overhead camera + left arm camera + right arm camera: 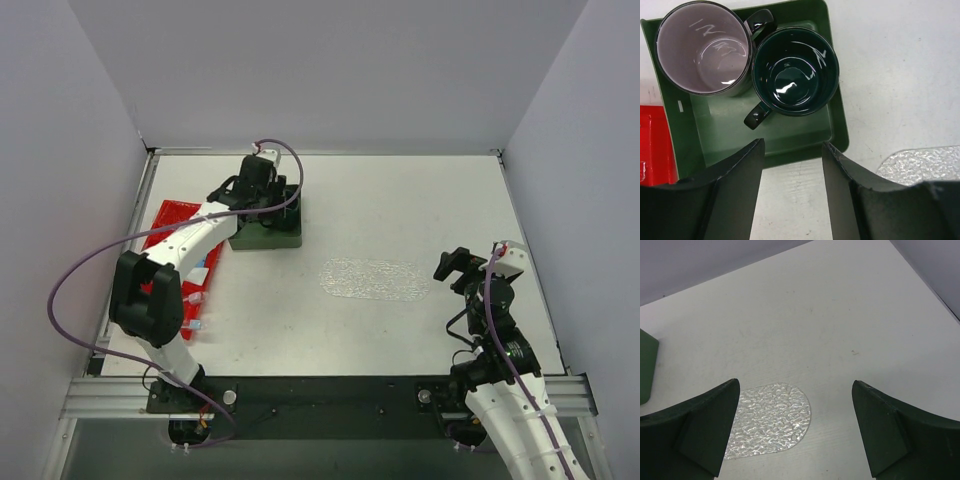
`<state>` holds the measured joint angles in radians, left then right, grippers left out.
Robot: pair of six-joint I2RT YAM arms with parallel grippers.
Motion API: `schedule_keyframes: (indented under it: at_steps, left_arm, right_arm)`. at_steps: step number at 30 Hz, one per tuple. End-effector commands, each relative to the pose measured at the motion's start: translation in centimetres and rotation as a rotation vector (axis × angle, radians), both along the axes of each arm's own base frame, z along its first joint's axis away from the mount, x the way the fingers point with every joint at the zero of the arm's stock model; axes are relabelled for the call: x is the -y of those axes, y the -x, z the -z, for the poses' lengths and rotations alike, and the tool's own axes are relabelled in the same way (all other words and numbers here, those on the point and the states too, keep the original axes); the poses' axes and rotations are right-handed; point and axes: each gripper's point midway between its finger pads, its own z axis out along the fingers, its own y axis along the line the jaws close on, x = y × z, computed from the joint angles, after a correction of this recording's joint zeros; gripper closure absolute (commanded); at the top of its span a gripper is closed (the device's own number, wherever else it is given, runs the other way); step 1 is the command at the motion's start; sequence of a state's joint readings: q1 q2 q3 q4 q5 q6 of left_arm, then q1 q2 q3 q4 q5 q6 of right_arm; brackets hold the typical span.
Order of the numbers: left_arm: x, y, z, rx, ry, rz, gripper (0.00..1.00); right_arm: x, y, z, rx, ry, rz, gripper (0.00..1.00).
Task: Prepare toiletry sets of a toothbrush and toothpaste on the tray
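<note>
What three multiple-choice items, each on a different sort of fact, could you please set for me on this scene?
1. Where do the mugs stand? A in the green box; B in a sink; C on a shelf.
2. How many mugs are there? A one; B two; C four.
3. The left gripper is: A shut on a mug; B shut on a cloth; C open.
Answers: 1 A, the box's walls surround them; 2 B, one pale-lined, one dark green; 3 C, its jaws stand apart with nothing between.
</note>
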<state>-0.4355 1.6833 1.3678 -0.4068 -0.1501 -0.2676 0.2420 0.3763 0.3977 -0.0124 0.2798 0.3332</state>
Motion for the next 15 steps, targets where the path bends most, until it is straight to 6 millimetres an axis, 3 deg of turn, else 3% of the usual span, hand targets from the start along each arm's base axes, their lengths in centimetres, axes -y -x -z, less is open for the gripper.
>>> schedule_keyframes:
  at_steps: [1,10,15]
  left_arm:
    - [-0.7,-2.1,-0.9,0.036,0.000,-0.093,0.42]
    - [-2.0,-4.4,2.0,-0.019,0.051,-0.140,0.53]
    - [-2.3,-5.5,2.6,-0.037,0.093,-0.136,0.60]
  right_arm:
    - [-0.1,-0.2,-1.7,0.040,-0.010,-0.001,0.12]
    - [-0.1,-0.6,-1.2,0.008,0.002,0.000,0.12]
    - [-0.1,-0.7,-1.0,-0.004,0.010,-0.001,0.12]
